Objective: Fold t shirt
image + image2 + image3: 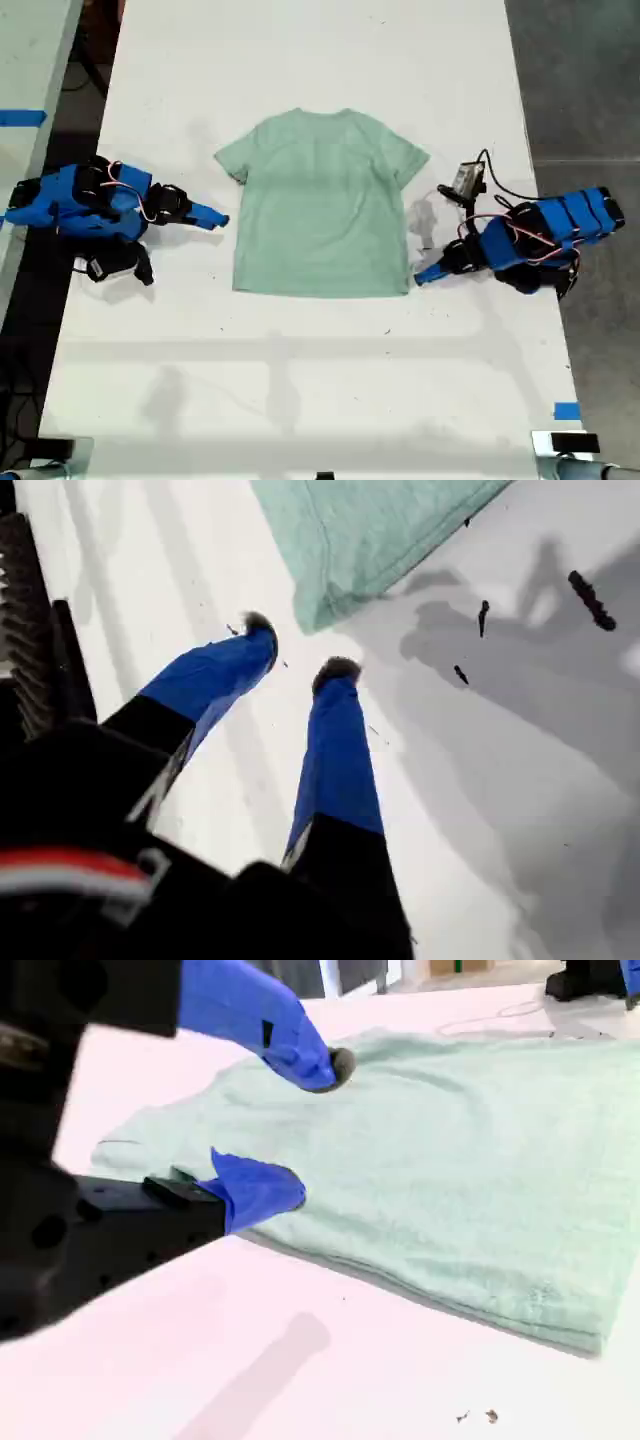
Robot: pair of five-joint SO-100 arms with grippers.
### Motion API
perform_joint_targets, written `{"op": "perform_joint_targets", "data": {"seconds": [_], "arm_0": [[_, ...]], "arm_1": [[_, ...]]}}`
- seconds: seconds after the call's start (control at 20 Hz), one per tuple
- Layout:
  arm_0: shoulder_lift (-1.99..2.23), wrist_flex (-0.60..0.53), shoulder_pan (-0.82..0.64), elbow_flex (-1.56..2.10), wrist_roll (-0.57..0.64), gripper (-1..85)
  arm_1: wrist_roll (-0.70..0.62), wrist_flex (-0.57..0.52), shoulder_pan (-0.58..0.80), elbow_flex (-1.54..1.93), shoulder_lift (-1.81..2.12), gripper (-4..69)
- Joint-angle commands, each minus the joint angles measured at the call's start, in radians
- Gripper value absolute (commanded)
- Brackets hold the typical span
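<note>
Fingers [335, 675] of both grippers released, t shirt [322, 205] flat on the tabletop [300, 60].
My first gripper [297, 648] sits near its hem corner; my second gripper [300, 1125] seemingly just beside a sleeve.

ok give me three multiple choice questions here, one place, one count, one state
1. Which part of the pale mint-green cloth t shirt lies nearest my first gripper? A the neck B a hem corner C a sleeve
2. How many blue arms flank it on the white table? A one B two C three
3. How does the t shirt lie? A folded in half B heaped C spread flat

Answers: 1 B, the first wrist view shows the corner just beyond the open fingertips; 2 B, one at each side of the exterior view; 3 C, both sleeves and the hem show.
</note>
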Motion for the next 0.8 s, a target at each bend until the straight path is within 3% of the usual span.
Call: {"op": "perform_joint_targets", "data": {"seconds": [0.0, 0.3, 0.5, 0.6, 0.75], "arm_0": [[0.005, -0.015, -0.011, -0.009, 0.006, 15.8], [0.005, -0.015, -0.011, -0.009, 0.006, 15.8], [0.005, -0.015, -0.011, -0.009, 0.006, 15.8], [0.005, -0.015, -0.011, -0.009, 0.006, 15.8], [0.005, -0.015, -0.011, -0.009, 0.006, 15.8]], "arm_1": [[-0.034, -0.026, 0.018, -0.055, 0.003, 10.3], [-0.097, -0.014, 0.124, -0.152, 0.002, 5.7], [-0.241, 0.169, 0.370, -0.497, -0.153, 5.9], [-0.331, 0.241, 0.489, -0.753, -0.442, 6.0], [-0.502, 0.443, 0.723, -1.230, -0.913, 8.0]]}}
